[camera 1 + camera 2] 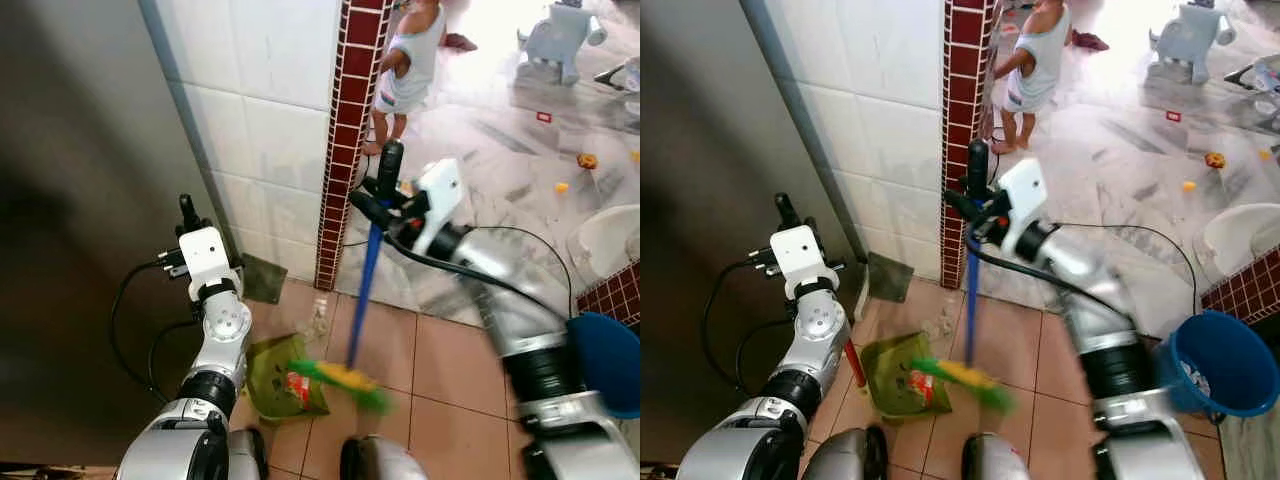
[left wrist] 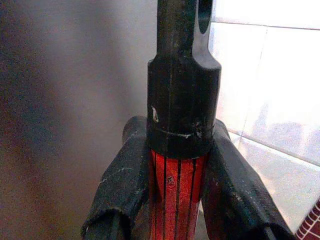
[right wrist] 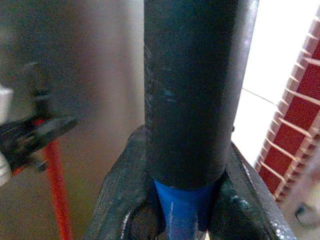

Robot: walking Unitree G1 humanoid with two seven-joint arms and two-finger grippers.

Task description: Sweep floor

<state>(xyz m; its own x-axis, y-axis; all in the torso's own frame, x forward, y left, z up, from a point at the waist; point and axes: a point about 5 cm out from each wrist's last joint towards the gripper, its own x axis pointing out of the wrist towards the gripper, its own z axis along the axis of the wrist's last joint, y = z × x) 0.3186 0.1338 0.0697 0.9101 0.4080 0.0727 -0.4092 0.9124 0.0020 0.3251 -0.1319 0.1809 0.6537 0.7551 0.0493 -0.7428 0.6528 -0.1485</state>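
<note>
My right gripper (image 1: 385, 205) is shut on the black top grip of a blue broom handle (image 1: 365, 290); in the right wrist view its fingers (image 3: 125, 200) clamp the handle from both sides. The green and yellow broom head (image 1: 350, 382) is blurred on the orange floor tiles, right beside a green dustpan (image 1: 895, 375) that holds a reddish wrapper. My left gripper (image 2: 177, 200) is shut on the dustpan's red handle (image 1: 853, 365), just under its black cap (image 1: 187, 212). The dustpan lies between my two arms, close to my feet.
A red tiled column (image 1: 345, 140) and a white tiled wall stand right behind the broom. A dark metal surface (image 1: 80, 200) is at left. A person (image 1: 410, 60) stands on the marble floor beyond, where orange scraps (image 1: 587, 160) lie. A blue bucket (image 1: 1220, 365) is at right.
</note>
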